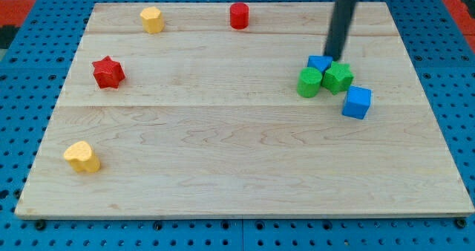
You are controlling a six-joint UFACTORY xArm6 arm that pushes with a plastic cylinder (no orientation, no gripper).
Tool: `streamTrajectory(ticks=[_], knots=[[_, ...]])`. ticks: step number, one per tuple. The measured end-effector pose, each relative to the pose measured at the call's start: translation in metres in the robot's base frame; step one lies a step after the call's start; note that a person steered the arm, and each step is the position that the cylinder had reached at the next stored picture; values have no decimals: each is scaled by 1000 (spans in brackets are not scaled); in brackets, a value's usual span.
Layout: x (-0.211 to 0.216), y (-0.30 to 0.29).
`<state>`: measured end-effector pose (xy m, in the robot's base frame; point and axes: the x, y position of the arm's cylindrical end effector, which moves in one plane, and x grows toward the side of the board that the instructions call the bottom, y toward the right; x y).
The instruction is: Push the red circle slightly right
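Sitting way up at the view's top edge of the surface (223, 132), red circle (239, 16), my tip (332, 59) far right touching the blue block (320, 62), no jaws on this rig, just a rod

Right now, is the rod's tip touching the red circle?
No, my tip sits by the blue and green blocks at the view's right, far from the red circle near the top edge.

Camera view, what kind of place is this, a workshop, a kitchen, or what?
Most likely a robotics lab bench for block-pushing tests. A bare wooden board lies on a blue perforated mat, with small coloured blocks scattered on it, like the red circle, and my tip touches down beside the blue and green cluster.
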<state>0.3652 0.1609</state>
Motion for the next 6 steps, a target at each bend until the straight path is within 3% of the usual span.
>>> streamTrajectory(ticks=[2,3,4,5,6], knots=[[-12,-6],[-94,-79],[-159,-92],[-172,-132],[-116,-184]])
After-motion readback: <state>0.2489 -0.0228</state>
